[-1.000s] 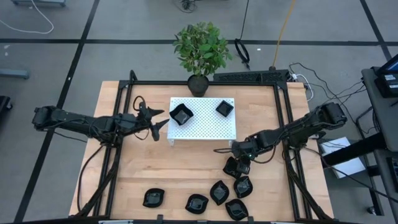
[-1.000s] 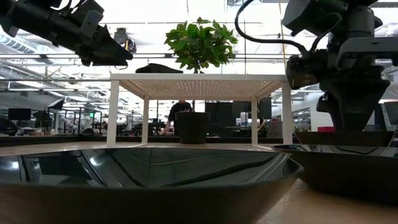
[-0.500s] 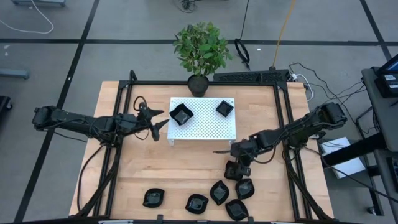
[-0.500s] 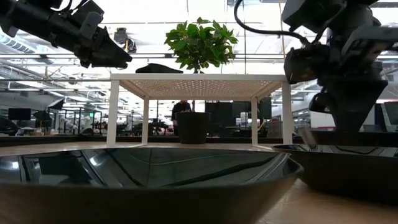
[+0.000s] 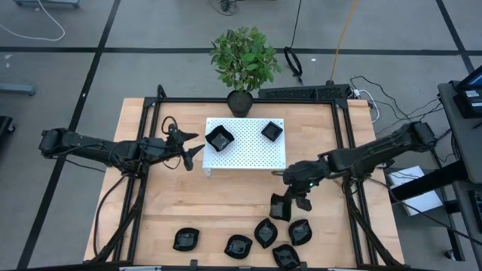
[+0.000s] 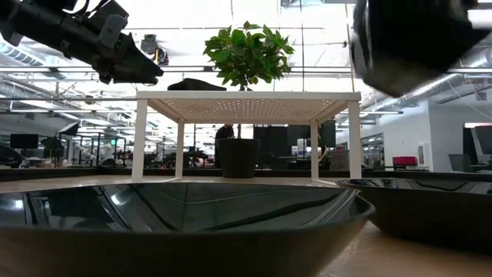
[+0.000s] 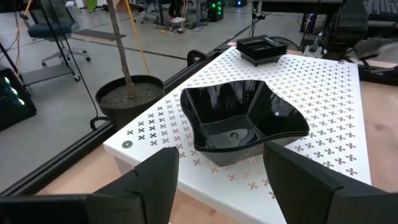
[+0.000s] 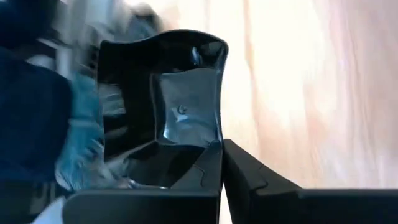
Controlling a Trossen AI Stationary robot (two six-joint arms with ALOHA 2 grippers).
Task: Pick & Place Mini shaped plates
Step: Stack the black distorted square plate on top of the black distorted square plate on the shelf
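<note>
**Mini plate pinched in my right gripper, clear of the tabletop**

Mini shaped plate hangs tilted on edge from my right gripper, whose fingers are clamped together on its rim, just in front of the white perforated platform. Two plates sit on that platform. Five more lie along the table's near edge. My left gripper hovers beside the platform's left end, fingers apart, holding nothing.

2 plates on platform; plant behind.
</note>
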